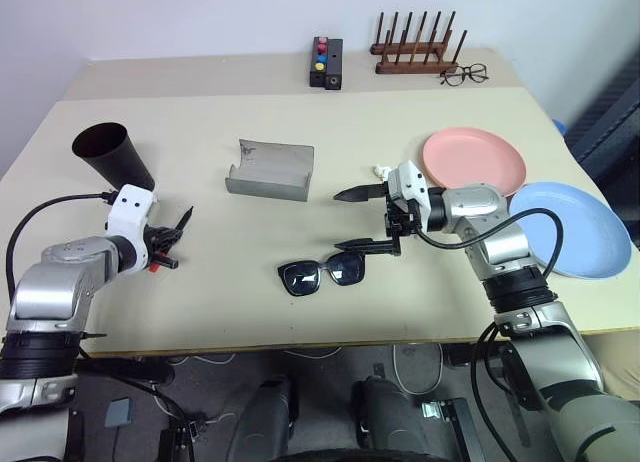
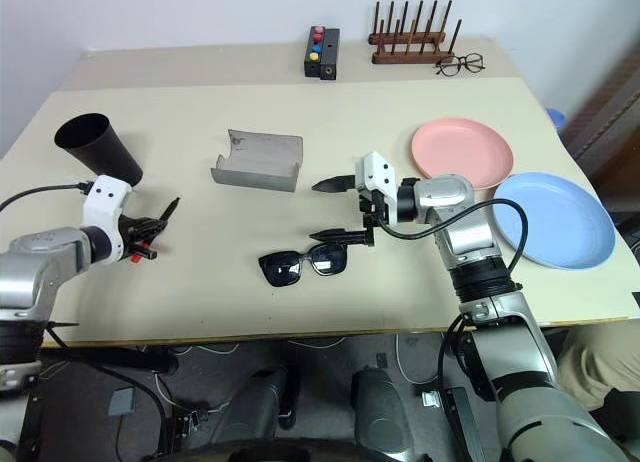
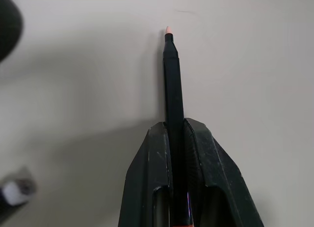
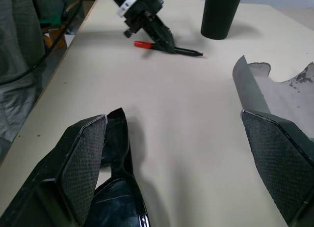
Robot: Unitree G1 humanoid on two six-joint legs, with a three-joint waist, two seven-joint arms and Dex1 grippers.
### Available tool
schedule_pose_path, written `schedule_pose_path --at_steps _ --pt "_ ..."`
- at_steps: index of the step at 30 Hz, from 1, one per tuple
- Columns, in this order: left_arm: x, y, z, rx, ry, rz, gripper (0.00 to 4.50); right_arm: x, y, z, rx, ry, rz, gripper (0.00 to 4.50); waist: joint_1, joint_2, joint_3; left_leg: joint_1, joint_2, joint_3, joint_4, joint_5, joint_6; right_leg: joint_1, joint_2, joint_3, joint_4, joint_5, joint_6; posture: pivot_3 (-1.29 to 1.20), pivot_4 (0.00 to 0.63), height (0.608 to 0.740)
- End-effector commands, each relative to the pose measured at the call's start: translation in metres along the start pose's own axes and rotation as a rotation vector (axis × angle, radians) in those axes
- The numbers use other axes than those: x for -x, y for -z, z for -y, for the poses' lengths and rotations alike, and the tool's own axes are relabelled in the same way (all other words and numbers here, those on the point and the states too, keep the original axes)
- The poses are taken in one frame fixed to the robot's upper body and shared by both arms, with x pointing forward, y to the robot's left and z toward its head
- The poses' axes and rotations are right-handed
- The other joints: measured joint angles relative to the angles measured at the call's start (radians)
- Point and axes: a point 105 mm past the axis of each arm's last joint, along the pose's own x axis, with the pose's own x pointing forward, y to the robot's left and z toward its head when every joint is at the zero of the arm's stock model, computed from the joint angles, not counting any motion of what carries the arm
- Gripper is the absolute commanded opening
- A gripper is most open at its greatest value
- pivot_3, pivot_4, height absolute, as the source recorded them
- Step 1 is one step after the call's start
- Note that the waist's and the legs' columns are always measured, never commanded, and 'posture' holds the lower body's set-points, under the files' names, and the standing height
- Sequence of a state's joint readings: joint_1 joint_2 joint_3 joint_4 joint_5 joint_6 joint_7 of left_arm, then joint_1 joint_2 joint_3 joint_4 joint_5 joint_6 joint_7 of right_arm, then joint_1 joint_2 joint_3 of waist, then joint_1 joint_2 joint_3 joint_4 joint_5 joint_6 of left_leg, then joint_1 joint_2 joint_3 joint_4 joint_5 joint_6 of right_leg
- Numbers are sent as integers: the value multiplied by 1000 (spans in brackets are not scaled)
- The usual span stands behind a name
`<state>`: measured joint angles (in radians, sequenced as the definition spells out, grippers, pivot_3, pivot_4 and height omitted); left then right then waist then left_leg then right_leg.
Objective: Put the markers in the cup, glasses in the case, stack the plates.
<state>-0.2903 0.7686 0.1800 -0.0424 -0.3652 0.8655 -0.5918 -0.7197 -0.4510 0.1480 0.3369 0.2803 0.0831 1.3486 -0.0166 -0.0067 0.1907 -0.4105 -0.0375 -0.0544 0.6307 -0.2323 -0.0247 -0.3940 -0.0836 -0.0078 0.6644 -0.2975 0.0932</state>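
Head cam: left gripper is clamped on the thin black marker w/ red end, tall matte black plastic cup just behind it. Right gripper has fingers wide apart, black thick-framed sunglasses right below the lower finger. Left wrist cam: marker pinched between both fingers, tip poking out past them. Right wrist cam: grey metallic hinged case lies beyond one finger, open.

a pale beige table carries everything. on it, just under the right gripper, lie the black sunglasses; the open grey case sits beyond and to its left. the pink plate and blue plate lie on its right. the black cup stands just beyond the left gripper, which pinches a black marker against the tabletop.
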Motion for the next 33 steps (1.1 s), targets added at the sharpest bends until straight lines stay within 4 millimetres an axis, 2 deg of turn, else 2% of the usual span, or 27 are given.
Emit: schedule_pose_path --at_steps 1,4,7,12,17,19,22,27,29,33 --pt "16 -37 22 -48 77 183 21 0 -20 10 58 26 45 4500 4 0 0 0 0 0 0 0 0 0 0 0 0 0 0 0 150 740" --pt "23 -55 43 -87 137 305 21 -3 -25 15 60 49 80 4500 5 0 0 0 0 0 1 0 0 1 -1 0 0 0 0 0 150 740" --pt "27 -77 46 -96 87 424 21 -5 -35 22 60 80 148 4500 4 0 0 0 0 0 1 0 0 1 -1 0 0 0 0 0 150 740" --pt "42 -121 17 -75 -130 673 21 -5 -52 29 92 86 253 4500 4 -1 0 0 0 0 1 0 -1 0 2 0 0 0 0 0 150 740" --pt "64 -146 -9 -54 -288 872 21 -7 -66 36 97 85 337 4500 0 -1 0 0 0 0 0 1 -1 0 2 0 0 0 0 0 150 740" --pt "78 -157 -27 -39 -397 955 21 -9 -71 37 101 74 361 4500 2 -1 0 0 0 1 0 1 -2 0 2 0 0 0 0 0 150 740" --pt "97 -161 -51 -56 -560 1028 21 -10 -72 38 103 63 372 4500 2 -1 0 0 0 1 1 1 -1 0 2 -1 0 0 0 0 150 740" --pt "125 -156 -78 -167 -832 1094 21 -14 -72 38 105 46 381 4500 3 -1 0 0 0 1 0 1 -1 -1 2 -1 0 0 0 0 150 740" --pt "129 -153 -83 -189 -889 1109 21 -15 -73 38 105 40 383 4500 3 -1 0 0 0 1 0 1 -1 -1 2 -1 0 0 0 0 150 740" --pt "121 -145 -89 -160 -944 1139 21 -16 -77 39 110 33 399 4500 5 -1 0 0 0 1 0 1 -1 -1 2 -1 1 0 0 0 150 740"
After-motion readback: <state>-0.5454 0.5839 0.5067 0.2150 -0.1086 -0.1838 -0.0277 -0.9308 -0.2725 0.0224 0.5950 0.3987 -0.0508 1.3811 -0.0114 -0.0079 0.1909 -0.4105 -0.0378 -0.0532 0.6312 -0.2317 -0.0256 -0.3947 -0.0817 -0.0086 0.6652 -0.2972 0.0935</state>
